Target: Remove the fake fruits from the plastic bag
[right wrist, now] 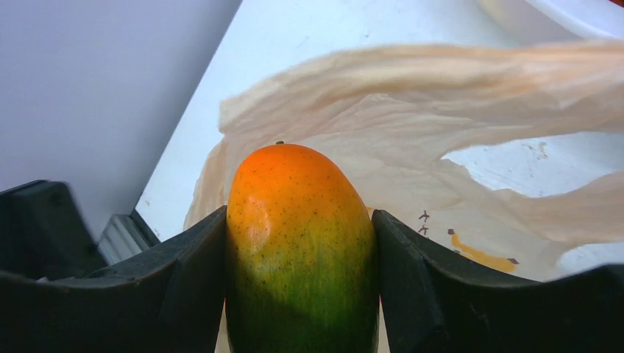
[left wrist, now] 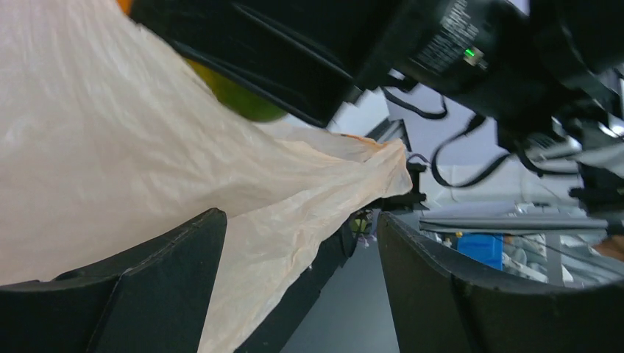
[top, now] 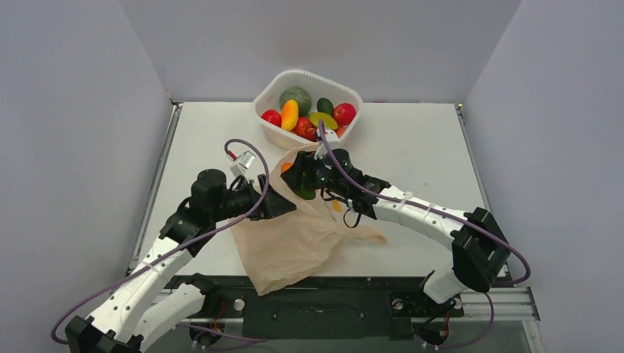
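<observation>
Sitting clamped inside the right pincer [right wrist: 299, 220], orange-green fruit [right wrist: 302, 257]

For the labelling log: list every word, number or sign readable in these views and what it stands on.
White-print label on the black housing: lines too blurred to read.
Small dark marks and yellow-orange print on the plastic bag: no legible word.
Nothing else carries text.

1. The right pincer [right wrist: 302, 220] clamps an orange-topped, green-bottomed fruit [right wrist: 302, 287] between both black fingers [right wrist: 176, 279].
2. Beyond it, the crinkled peach bag [right wrist: 383, 132] lies on the white counter [right wrist: 294, 37], with a yellow mark [right wrist: 482, 257] at right.
</observation>
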